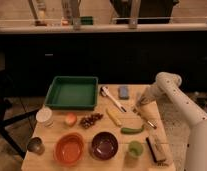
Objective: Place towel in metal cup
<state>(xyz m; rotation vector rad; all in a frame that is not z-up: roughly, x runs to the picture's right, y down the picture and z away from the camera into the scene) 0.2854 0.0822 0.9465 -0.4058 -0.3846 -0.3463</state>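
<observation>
Gripper (139, 103): closed, low on table (103, 127), right of centre; likely pinching towel, hidden beneath it.
Metal cup (35, 145): lower left, upright, well apart; long carry ahead.

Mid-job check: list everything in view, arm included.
tray: 1, green, back left
block: 1, blue, back centre
spatula: 1, white, beside tray
container: 1, white, left edge
apple: 1, red-orange, beside container
grapes: 1 bunch, dark, beside apple
banana: 1, yellow, centre
vegetable: 1, green, beside banana
metal cup: 1, grey, front left
bowls: 2, orange and maroon, front
green cup: 1, green, front right
brush: 1, dark, beside green cup
towel: not made out
gripper: 1, pale, shut, right of spatula
</observation>
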